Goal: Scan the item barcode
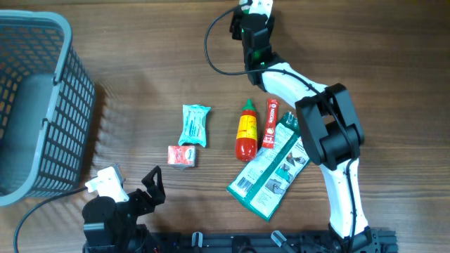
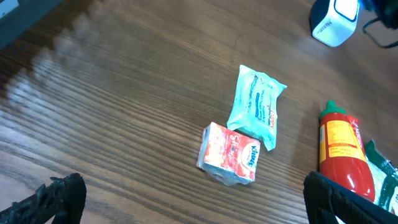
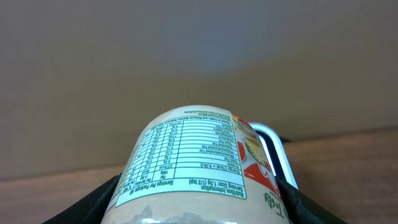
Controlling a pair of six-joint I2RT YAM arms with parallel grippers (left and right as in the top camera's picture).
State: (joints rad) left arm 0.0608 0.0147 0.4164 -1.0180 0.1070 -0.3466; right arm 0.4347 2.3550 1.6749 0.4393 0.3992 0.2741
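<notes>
The item is a round jar (image 3: pixel 196 165) with a nutrition-facts label facing the right wrist camera. My right gripper (image 3: pixel 199 208) is shut on it, one black finger on each side. No barcode shows on the face I see. Behind the jar, a white-edged scanner (image 3: pixel 277 152) sits at its right. In the left wrist view the white scanner (image 2: pixel 336 22) stands at the far right of the table. From overhead, the right gripper (image 1: pixel 252 21) is at the far edge, top centre. My left gripper (image 2: pixel 199 208) hangs open above bare wood at the near left (image 1: pixel 144 193).
A grey basket (image 1: pixel 42 105) fills the left side. Mid-table lie a teal wipes pack (image 1: pixel 195 124), a small red-and-white tissue pack (image 1: pixel 181 156), a red sauce bottle (image 1: pixel 246 130), a red tube (image 1: pixel 270 123) and a green pouch (image 1: pixel 273 169).
</notes>
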